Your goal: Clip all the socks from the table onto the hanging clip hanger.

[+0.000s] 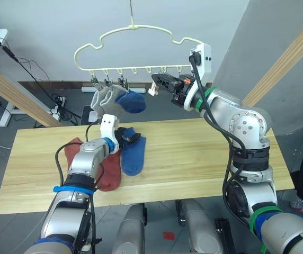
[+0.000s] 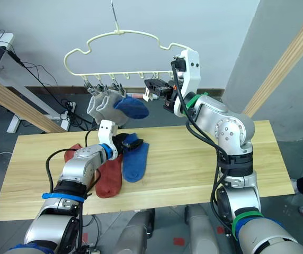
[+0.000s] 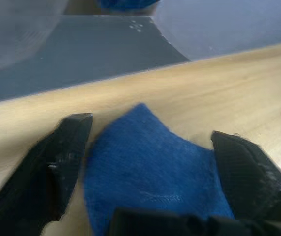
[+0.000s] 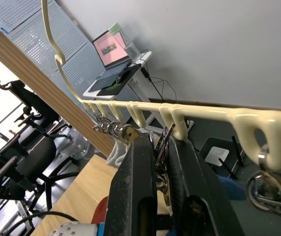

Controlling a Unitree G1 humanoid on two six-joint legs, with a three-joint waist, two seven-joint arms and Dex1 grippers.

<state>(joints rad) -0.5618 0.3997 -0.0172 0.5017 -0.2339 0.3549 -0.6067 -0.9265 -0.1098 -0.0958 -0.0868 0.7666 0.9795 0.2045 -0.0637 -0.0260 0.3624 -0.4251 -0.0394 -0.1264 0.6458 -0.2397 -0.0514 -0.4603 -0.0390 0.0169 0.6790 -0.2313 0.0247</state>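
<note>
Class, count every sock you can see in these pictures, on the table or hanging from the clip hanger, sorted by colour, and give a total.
Light grey: 2, both hanging
Blue: 2, one hanging, one on the table
Rust-red: 2 on the table, overlapping and partly behind the left arm
Total: 6 socks

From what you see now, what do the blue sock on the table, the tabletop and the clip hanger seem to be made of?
The blue sock: soft knit fabric, matte, fuzzy surface in the left wrist view. The table: light wood planks, smooth, with visible grain and seams. The clip hanger: pale yellow frame, probably plastic or coated wire; its clips look like grey metal.
</note>
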